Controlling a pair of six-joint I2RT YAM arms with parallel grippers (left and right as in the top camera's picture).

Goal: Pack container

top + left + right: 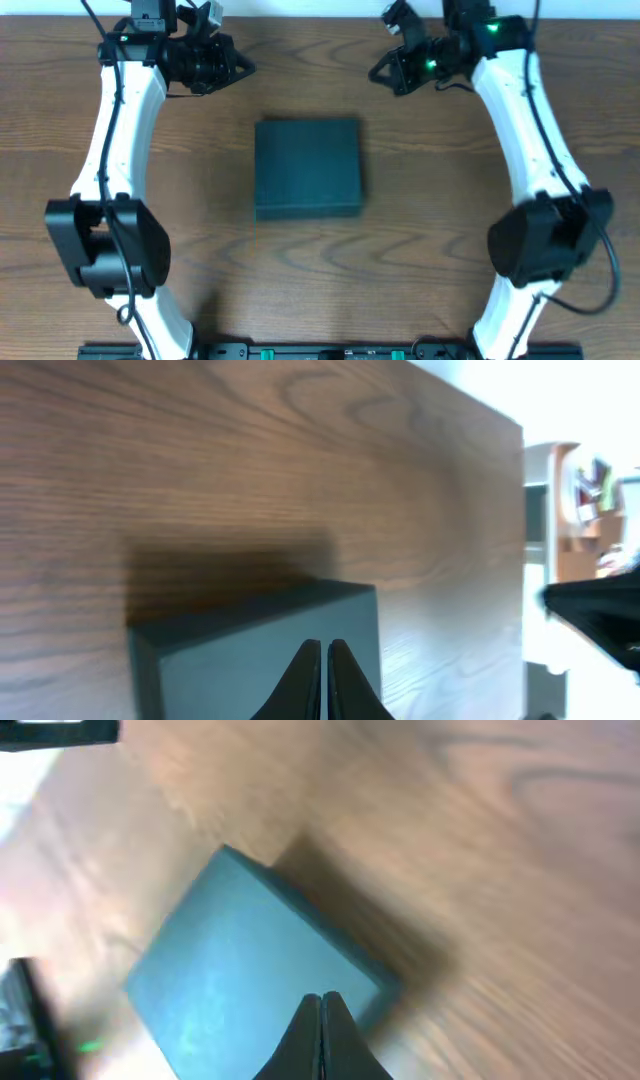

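Overhead, container [307, 168] clear of left end effector [244, 68] and right end effector [377, 72], both closed

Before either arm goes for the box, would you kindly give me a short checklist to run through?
1. Container flat on the table: ok.
2. Lid open for packing: not ok, closed.
3. Left gripper open: not ok, shut.
4. Right gripper open: not ok, shut.
5. Both grippers apart from the container: ok.
6. Items to pack in view: not ok, none seen.
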